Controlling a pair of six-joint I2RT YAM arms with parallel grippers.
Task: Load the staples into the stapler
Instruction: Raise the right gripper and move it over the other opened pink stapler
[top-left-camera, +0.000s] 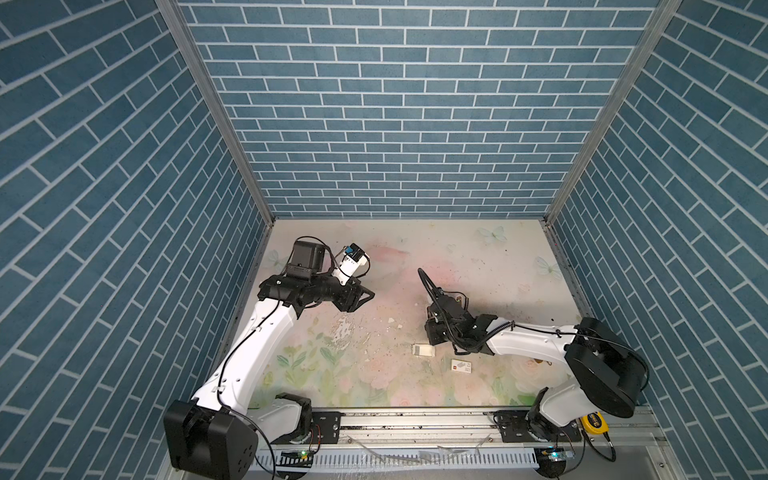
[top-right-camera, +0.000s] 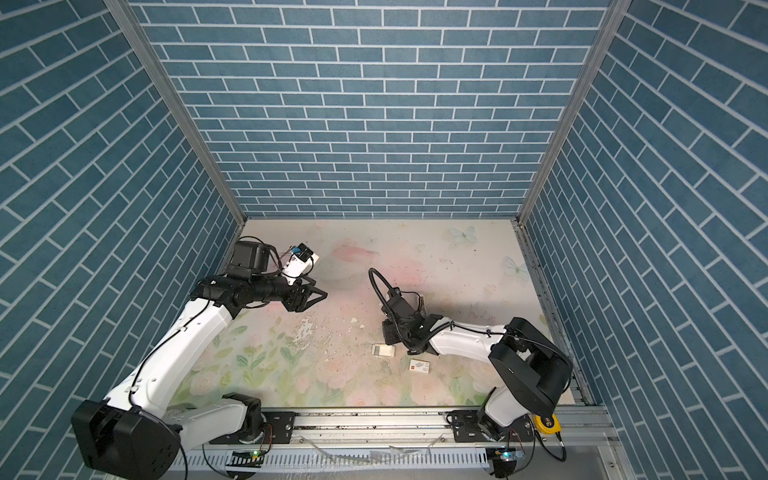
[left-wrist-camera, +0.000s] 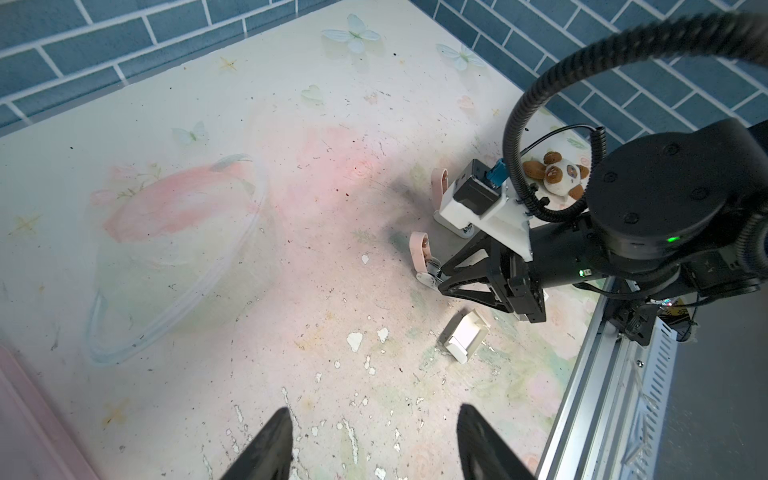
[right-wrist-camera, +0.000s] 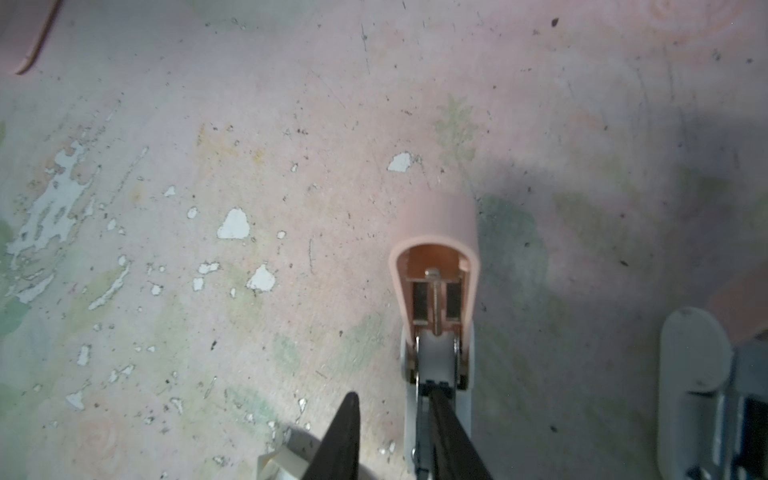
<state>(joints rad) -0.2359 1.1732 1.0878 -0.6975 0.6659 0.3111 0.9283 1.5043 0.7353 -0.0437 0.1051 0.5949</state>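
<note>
The stapler (right-wrist-camera: 436, 249) stands on the mat with its pink lid (left-wrist-camera: 419, 249) swung up and the metal channel bared. My right gripper (right-wrist-camera: 392, 395) is open: one finger lies in the channel, while the other hangs over the mat beside the white base, apart from it. In the left wrist view the right gripper (left-wrist-camera: 439, 279) meets the stapler low down. The staples sit in a cream tray (top-left-camera: 423, 350) (top-right-camera: 383, 350) (left-wrist-camera: 463, 334) just beside it. My left gripper (top-left-camera: 368, 297) (top-right-camera: 320, 296) (left-wrist-camera: 374, 415) hovers open and empty at the left.
A second pink and white stapler (left-wrist-camera: 439, 183) (right-wrist-camera: 694, 353) stands beside the first. A white card sleeve with a red square (top-left-camera: 462, 366) lies near the tray. A plush toy (left-wrist-camera: 555, 174) sits behind the right arm, and a clear plastic lid (left-wrist-camera: 174, 257) lies far left.
</note>
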